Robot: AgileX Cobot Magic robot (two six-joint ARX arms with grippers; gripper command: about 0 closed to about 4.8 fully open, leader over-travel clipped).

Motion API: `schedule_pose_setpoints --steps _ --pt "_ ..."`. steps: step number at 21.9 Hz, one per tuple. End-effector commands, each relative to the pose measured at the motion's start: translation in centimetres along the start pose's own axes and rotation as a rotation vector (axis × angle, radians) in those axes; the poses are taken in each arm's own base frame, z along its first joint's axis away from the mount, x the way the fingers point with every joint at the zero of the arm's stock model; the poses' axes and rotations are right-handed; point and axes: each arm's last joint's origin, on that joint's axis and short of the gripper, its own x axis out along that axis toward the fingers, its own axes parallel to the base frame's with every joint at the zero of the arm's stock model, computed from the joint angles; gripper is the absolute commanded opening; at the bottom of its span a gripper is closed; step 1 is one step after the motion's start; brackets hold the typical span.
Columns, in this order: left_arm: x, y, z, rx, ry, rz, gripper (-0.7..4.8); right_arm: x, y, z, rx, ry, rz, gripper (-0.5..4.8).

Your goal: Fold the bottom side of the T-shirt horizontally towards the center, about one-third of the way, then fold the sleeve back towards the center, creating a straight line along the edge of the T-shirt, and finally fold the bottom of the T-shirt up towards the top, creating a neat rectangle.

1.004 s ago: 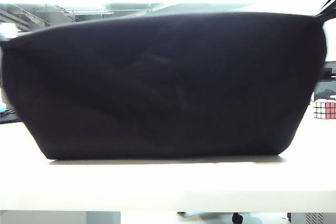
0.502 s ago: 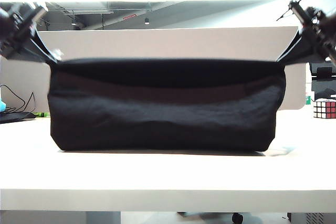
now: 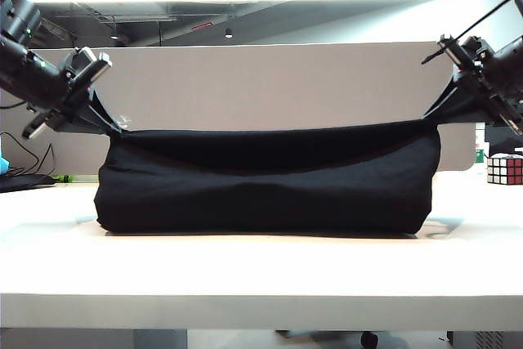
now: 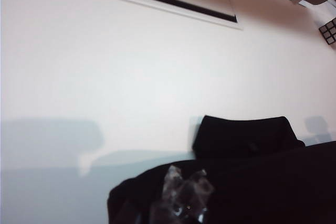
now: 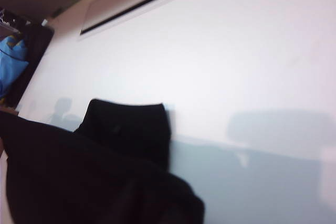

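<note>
Both grippers have come down since a second ago, and the T-shirt (image 3: 265, 181), which then filled the exterior view, now sags low over the white bench (image 3: 261, 271). Its upper edge hangs between the two grippers while the folded bulk rests on the bench. At the left of that view, the left gripper (image 3: 105, 116) is clamped on one top corner; its clear fingertips (image 4: 181, 190) pinch black cloth. At the right, the right gripper (image 3: 437, 108) meets the other corner, but I cannot tell how its jaws stand. A puzzle cube (image 3: 506, 171) sits at the bench's far right.
</note>
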Motion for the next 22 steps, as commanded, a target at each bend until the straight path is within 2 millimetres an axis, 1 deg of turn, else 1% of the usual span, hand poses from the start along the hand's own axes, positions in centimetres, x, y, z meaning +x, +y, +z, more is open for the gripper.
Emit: schedule_pose_setpoints --steps 1,2,3,4,5,6,7,8,9,10,11,12,14,15,18,20,22 --pt "-0.2 0.0 1.0 0.046 -0.069 0.021 0.62 -0.6 -0.1 1.4 -0.062 -0.105 -0.004 3.14" --pt "-0.4 0.3 1.0 0.044 -0.074 0.027 1.04 -0.8 -0.2 1.7 -0.06 -0.112 -0.006 3.53" --pt "-0.6 0.5 1.1 0.04 -0.077 0.03 1.38 -1.2 -0.5 2.0 -0.052 -0.121 -0.006 3.72" --pt "-0.9 0.8 1.2 0.033 -0.077 0.031 1.59 -1.5 -0.5 2.3 -0.046 -0.124 0.007 3.73" --pt "-1.8 1.3 1.2 0.01 -0.068 0.031 1.57 -2.4 -0.7 3.1 -0.016 -0.118 0.069 3.72" --pt "-2.2 1.5 1.3 0.002 -0.066 0.032 1.57 -2.9 -0.9 3.5 0.003 -0.113 0.1 3.66" --pt "-3.1 1.7 1.5 -0.004 -0.068 0.027 1.56 -4.0 -0.8 4.1 0.037 -0.102 0.149 3.33" --pt "-3.7 1.7 1.7 -0.007 -0.069 0.016 1.54 -4.7 -0.8 4.3 0.043 -0.101 0.164 3.06" --pt "-4.4 1.6 1.9 -0.01 -0.072 0.003 1.44 -5.5 -0.8 4.5 0.045 -0.104 0.171 2.68" --pt "-5.9 0.8 2.3 0.021 -0.071 -0.014 0.91 -6.9 0.0 4.7 0.022 -0.109 0.181 1.98" --pt "-7.4 -0.5 2.5 0.106 -0.06 -0.004 0.07 -8.2 1.0 4.8 -0.015 -0.116 0.171 1.37" --pt "-8.4 -1.4 2.6 0.165 -0.049 0.012 -0.05 -9.1 1.7 4.7 -0.044 -0.12 0.161 0.92" --pt "-10.2 -3.0 2.6 0.219 -0.036 0.051 -0.06 -10.7 3.4 4.2 -0.103 -0.125 0.131 0.29" --pt "-11.1 -3.8 2.7 0.218 -0.037 0.069 -0.06 -11.4 4.1 4.0 -0.124 -0.13 0.115 0.19" --pt "-13.6 -6.0 2.3 0.236 -0.082 0.099 -0.06 -13.6 6.3 2.9 -0.177 -0.165 0.068 0.17" --pt "-15.4 -7.5 1.6 0.254 -0.114 0.109 -0.06 -15.1 7.7 1.8 -0.211 -0.19 0.067 0.14" --pt "-16.7 -8.5 0.6 0.256 -0.141 0.141 -0.06 -16.3 8.7 0.5 -0.228 -0.216 0.048 -0.04"
